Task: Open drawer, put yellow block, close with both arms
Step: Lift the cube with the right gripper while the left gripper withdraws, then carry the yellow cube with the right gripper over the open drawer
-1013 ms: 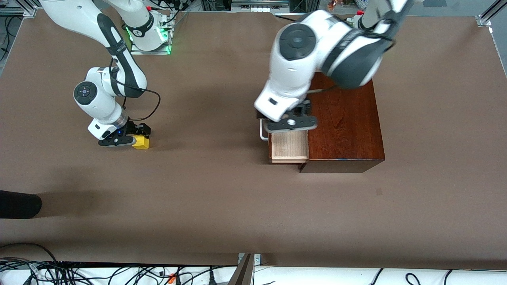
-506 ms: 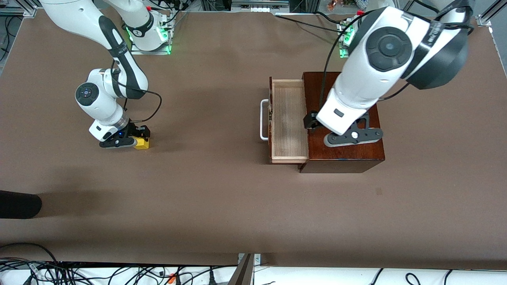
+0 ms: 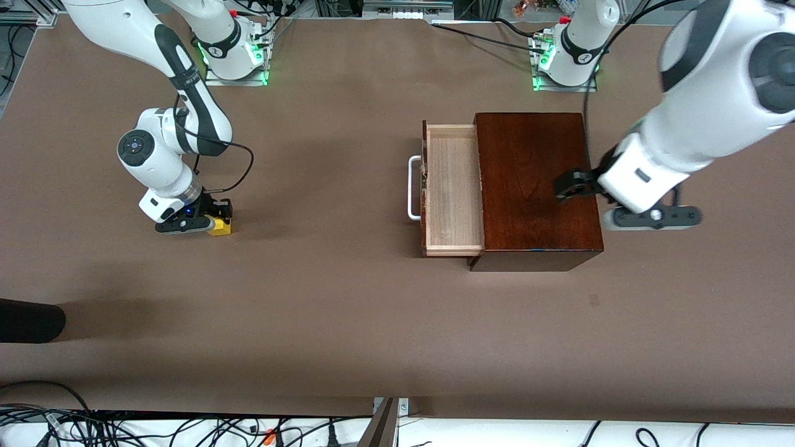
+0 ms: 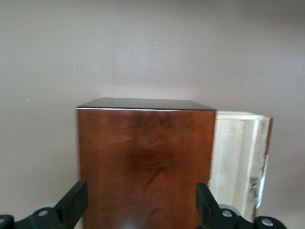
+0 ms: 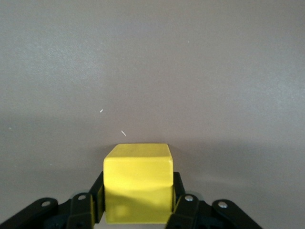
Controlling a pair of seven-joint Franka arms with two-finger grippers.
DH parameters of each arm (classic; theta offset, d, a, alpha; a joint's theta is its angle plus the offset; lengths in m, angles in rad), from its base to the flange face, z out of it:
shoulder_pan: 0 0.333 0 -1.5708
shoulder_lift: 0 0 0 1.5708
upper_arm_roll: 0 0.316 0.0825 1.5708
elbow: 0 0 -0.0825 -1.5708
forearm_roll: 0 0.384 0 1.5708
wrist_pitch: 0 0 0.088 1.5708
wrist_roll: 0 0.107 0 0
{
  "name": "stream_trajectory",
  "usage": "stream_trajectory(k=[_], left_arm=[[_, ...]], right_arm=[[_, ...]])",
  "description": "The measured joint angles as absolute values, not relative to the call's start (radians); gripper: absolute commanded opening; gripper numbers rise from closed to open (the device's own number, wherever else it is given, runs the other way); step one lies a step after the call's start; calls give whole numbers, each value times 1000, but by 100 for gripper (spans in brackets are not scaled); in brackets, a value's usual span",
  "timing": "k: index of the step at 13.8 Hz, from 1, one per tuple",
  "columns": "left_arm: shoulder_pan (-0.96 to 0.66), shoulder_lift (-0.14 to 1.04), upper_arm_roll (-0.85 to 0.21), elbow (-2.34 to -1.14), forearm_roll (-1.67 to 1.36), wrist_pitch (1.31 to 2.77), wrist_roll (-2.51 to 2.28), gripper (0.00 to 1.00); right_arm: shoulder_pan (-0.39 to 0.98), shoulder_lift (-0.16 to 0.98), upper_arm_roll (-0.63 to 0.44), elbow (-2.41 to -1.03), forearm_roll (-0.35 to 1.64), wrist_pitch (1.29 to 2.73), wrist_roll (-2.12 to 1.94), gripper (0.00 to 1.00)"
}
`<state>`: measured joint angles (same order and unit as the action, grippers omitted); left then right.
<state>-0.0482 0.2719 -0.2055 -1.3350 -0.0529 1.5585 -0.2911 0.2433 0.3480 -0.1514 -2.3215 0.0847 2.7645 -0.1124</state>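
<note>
**Left arm swings clear, drawer stands open**

Swinging off the drawer [image 3: 452,189], the left gripper [image 3: 652,217] now hangs over the box's [image 3: 534,180] edge toward the left arm's end of the table, fingers [image 4: 71,205] spread wide, empty. That leaves us a free path to the tray — opening looks done. Meanwhile the right gripper [image 3: 197,220] sits low at the tabletop w/ fingers [image 5: 183,202] clamped on the yellow block [image 3: 220,226], block apparently not yet lifted, well apart from the drawer — next we'd expect lift & carry.
</note>
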Motion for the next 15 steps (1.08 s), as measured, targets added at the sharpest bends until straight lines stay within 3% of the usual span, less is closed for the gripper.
stream_trajectory(k=[2,5,11,15], left_arm=[[-67,199,-89,-1400,-82,1557,-195,100],[-110,133,28,-1447,-86,1533,-119,100],[-123,93,44,-1466,-84,1507,-72,100],[-126,83,19,-1474,-12,1507,-62,100]], right_arm=[[244,340,-138,-2281,85,2703,-113,18],[246,311,-100,-2132,85,2475,-112,18],[290,285,-5,-1718,85,1929,-113,18],[469,287,6,-1569,86,1779,-110,19]])
